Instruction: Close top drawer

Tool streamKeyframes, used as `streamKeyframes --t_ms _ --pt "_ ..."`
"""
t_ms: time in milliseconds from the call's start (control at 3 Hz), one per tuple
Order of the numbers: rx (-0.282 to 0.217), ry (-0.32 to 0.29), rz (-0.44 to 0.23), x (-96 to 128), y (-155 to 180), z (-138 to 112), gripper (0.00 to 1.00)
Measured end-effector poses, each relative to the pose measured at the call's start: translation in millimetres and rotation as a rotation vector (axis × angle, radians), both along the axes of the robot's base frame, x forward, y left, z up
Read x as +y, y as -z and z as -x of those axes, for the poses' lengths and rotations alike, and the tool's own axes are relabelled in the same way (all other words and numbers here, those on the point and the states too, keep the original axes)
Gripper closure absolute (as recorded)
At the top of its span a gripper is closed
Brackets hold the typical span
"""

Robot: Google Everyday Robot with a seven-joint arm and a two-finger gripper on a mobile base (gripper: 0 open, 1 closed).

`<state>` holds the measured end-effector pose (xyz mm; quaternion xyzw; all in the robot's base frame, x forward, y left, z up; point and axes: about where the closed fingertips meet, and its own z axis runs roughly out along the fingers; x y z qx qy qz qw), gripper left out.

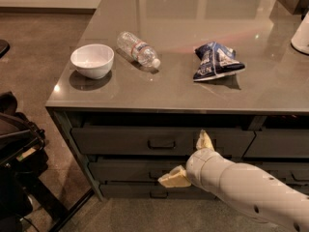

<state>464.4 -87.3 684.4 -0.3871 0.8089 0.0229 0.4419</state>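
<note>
The top drawer [120, 140] is a wide dark-grey front just under the countertop, with a small metal loop handle [161, 144] at its centre. Its front stands about level with the drawer front to its right [277, 143], and none of its inside shows. My gripper [189, 159] is in front of the drawers, just right of and below the handle, and is not touching the handle. It is open and empty: one fingertip [203, 140] points up over the top drawer's front and the other [174, 178] points left over the lower drawers.
On the grey countertop [159, 95] are a white bowl [92, 60], a clear plastic bottle [138, 49] lying down and a blue snack bag [215, 61]. A white object [301, 33] sits at the right edge. Two slimmer drawers [125, 170] lie below. Dark equipment [17, 153] stands on the floor at left.
</note>
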Motion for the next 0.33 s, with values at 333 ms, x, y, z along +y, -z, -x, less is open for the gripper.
streamKeyframes --t_ms 333 --pt "0.000 0.000 0.000 0.0 0.0 0.0 0.00"
